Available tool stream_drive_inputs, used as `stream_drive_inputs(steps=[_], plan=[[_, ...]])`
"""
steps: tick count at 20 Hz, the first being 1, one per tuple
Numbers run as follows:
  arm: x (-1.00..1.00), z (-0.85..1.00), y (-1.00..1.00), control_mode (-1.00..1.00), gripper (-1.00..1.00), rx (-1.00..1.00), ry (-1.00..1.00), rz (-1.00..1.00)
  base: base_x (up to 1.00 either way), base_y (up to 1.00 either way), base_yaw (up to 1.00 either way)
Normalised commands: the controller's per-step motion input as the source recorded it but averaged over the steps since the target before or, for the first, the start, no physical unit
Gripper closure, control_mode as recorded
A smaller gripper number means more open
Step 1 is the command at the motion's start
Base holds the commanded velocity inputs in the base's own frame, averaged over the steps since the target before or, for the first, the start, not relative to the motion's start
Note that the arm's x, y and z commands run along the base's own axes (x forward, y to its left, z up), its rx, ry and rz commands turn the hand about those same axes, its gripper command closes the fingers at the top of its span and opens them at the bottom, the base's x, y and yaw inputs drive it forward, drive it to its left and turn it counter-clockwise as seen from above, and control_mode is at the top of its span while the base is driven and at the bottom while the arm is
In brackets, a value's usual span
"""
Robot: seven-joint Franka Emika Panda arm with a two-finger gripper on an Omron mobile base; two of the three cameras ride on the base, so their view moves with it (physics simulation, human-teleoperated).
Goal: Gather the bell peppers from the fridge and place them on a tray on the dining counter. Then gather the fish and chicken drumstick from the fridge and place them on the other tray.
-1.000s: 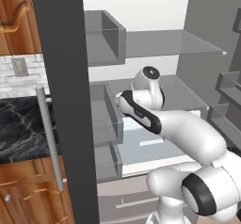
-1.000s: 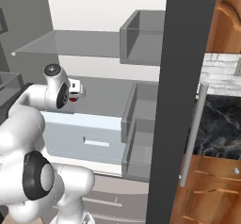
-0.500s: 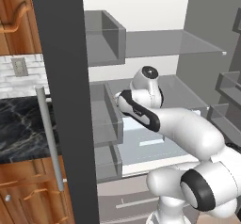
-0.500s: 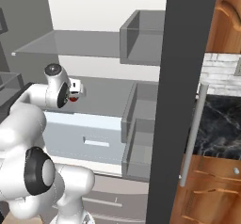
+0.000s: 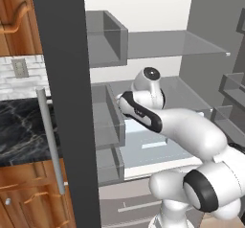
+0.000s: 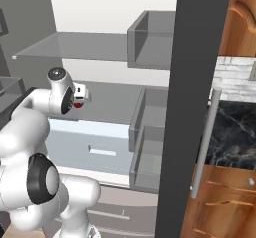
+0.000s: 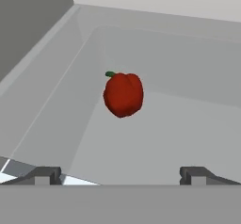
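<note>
Pincer [image 7: 120,175] is standing spread wide, its two dark fingertips [image 7: 43,175] showing far apart at the bottom of the hand view, with nothing between them. It is gripping nothing.

Ahead of the pincer, a red bell pepper [image 7: 123,94] with a short green stem is lying on the pale grey floor of a fridge shelf [image 7: 179,124]. The pepper is sitting well apart from the fingertips, roughly centred between them and further in. It is resting near the inner part of the shelf, with a grey side wall running along the left of the hand view and a lighter back wall above it. In the right base view a small patch of red [image 6: 77,104] is showing just beside the robot's wrist, on the middle shelf level.

The arm [image 5: 177,126] is reaching into the open fridge [image 5: 143,11] at middle-shelf height, wrist turned toward the interior. Above it a glass shelf [image 5: 177,45] is spanning the fridge, with a grey bin [image 5: 107,38] set at its left end in the left base view. Below the wrist a pale drawer front [image 6: 95,142] is lying across the fridge.

The dark fridge door [image 5: 62,102], with a long metal handle [image 5: 50,141], is standing open. Beyond it a black marble countertop [image 5: 19,126] is sitting over wooden cabinets [image 5: 28,198].
</note>
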Motion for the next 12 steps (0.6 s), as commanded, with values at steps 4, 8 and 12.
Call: stream_drive_inputs(steps=[4,8,12], plan=[[0.25,-0.05,0.14,-1.00,-1.00,0.00,0.00,0.03,0.00,0.00,0.00],[0.06,-0.02,0.06,-1.00,-1.00,0.00,0.00,0.00,0.00,0.00,0.00],[0.06,-0.07,0.00,-1.00,-1.00,0.00,0.00,0.00,0.00,0.00,0.00]])
